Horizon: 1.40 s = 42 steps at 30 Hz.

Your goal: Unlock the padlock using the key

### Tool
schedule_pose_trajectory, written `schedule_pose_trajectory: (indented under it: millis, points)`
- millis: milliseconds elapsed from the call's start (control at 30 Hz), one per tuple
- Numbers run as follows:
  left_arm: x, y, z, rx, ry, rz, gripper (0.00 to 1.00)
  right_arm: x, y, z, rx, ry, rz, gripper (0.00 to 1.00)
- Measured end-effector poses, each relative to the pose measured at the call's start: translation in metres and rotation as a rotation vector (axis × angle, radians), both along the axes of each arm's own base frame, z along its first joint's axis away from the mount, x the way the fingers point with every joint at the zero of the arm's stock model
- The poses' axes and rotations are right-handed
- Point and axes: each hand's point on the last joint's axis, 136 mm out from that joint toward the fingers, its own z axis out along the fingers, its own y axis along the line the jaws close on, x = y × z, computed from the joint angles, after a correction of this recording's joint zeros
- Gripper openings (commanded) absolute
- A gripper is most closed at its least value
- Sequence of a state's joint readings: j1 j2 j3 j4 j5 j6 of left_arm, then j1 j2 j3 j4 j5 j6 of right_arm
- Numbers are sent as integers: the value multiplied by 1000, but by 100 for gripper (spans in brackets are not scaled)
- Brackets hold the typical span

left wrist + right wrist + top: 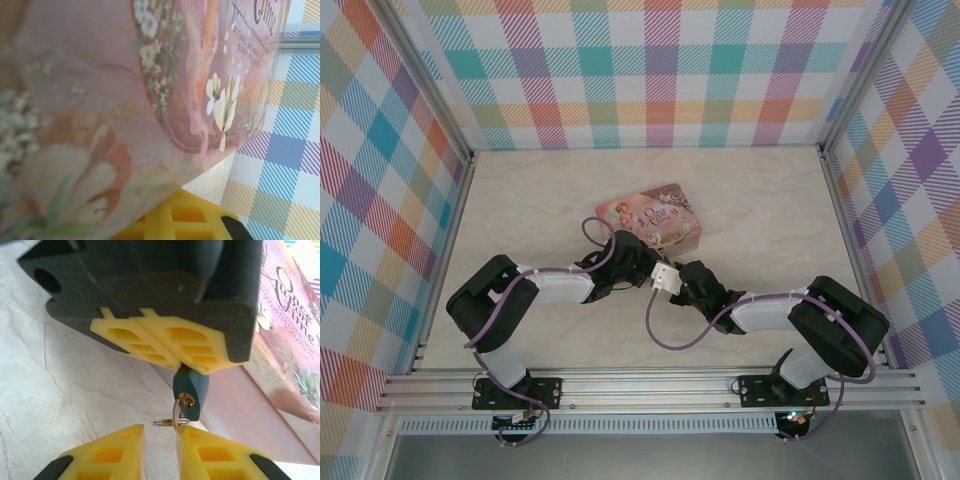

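The small blue padlock [193, 388] hangs above the table, pinched at its top by my left gripper [187, 366], whose yellow fingers [150, 342] are shut on it. The thin metal key [178, 409] sits in the brass keyhole at the padlock's lower end, with a wire ring [167, 422] through its head. My right gripper [160, 434] is open just below, and the key's head touches the tip of its right finger [210, 452]. In the top view the left gripper [658, 268] and the right gripper [680, 285] meet mid-table. The shackle is hidden.
A pink illustrated tin [650, 220] lies flat just behind both grippers, very close to the left wrist camera as the tin lid [125, 85] and along the right as the tin side [280, 340]. The marble tabletop [540, 200] is ringed by checked walls [650, 70].
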<state>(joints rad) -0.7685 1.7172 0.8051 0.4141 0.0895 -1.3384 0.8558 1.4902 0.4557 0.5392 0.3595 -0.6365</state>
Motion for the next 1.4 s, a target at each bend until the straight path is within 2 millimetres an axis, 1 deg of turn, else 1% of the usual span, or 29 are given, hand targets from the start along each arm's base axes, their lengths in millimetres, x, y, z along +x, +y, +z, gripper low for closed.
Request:
schedule_pose_trajectory:
  millis: [67,200,300,400,533,700,833,1100,1400]
  points:
    - [0,0,0,-1,1,1,0,1,1,6,19,-6,5,36]
    - [0,0,0,-2,1,-2,0,2,4,23,69,-34,17,43]
    - [0,0,0,-2,2,-1,0,2,6,30,92,-43,23,43]
    - [0,0,0,-2,2,-1,0,1,7,30,94,-39,30,43]
    - [0,0,0,-2,1,-2,0,0,8,28,92,-35,34,38]
    - [0,0,0,-3,2,-2,0,0,7,18,63,-21,35,35]
    - [0,0,0,-3,2,-2,0,1,6,14,47,-19,31,30]
    - [0,0,1,-4,3,0,0,7,9,16,43,-28,21,18]
    - [1,0,1,-8,2,8,0,9,9,17,46,-30,7,2]
